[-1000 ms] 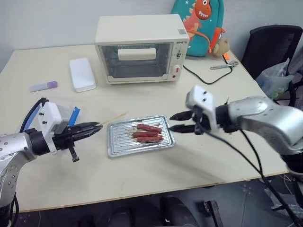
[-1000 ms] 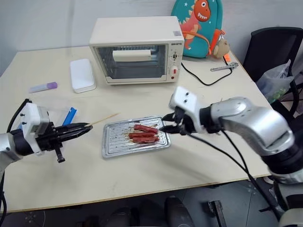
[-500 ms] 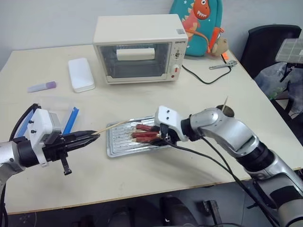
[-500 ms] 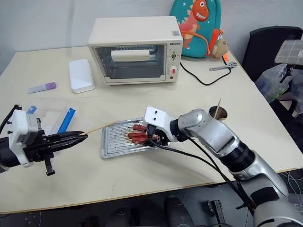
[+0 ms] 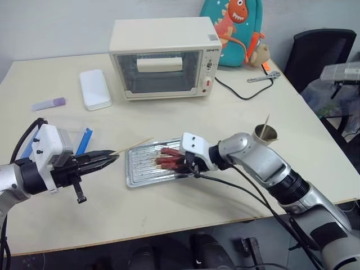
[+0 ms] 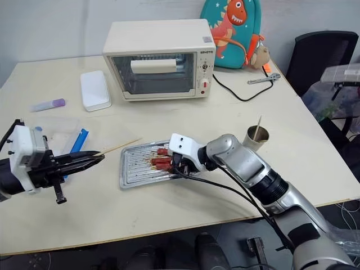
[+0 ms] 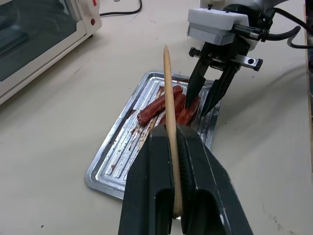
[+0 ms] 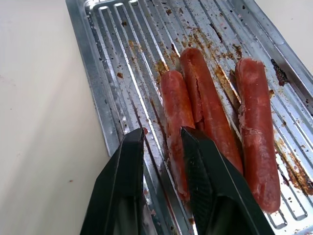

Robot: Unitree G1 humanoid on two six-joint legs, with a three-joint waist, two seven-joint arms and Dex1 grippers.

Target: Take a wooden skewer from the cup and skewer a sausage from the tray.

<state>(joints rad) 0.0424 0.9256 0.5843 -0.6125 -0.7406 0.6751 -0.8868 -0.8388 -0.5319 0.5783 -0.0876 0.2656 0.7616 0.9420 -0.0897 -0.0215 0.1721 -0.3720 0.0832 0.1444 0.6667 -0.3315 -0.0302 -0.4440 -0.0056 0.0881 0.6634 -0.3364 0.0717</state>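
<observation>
The left gripper (image 7: 177,147) pinches the wooden skewer (image 7: 170,117), pointing at the tray (image 7: 115,161), where the right gripper (image 8: 164,147), its fingers a little apart, sits beside the nearest sausage (image 8: 177,127).

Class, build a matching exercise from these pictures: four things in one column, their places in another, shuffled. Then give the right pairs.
Things:
1. thin pale wooden skewer
2. three reddish-brown sausages
3. small grey metal cup
4. white flat rectangular box

Places:
A. on the shiny ribbed silver tray
B. clamped in the left pincer
C. beside the cream toaster oven, on the robot's left
D. near the table's right edge, holding one stick

Pairs: 1-B, 2-A, 3-D, 4-C
</observation>
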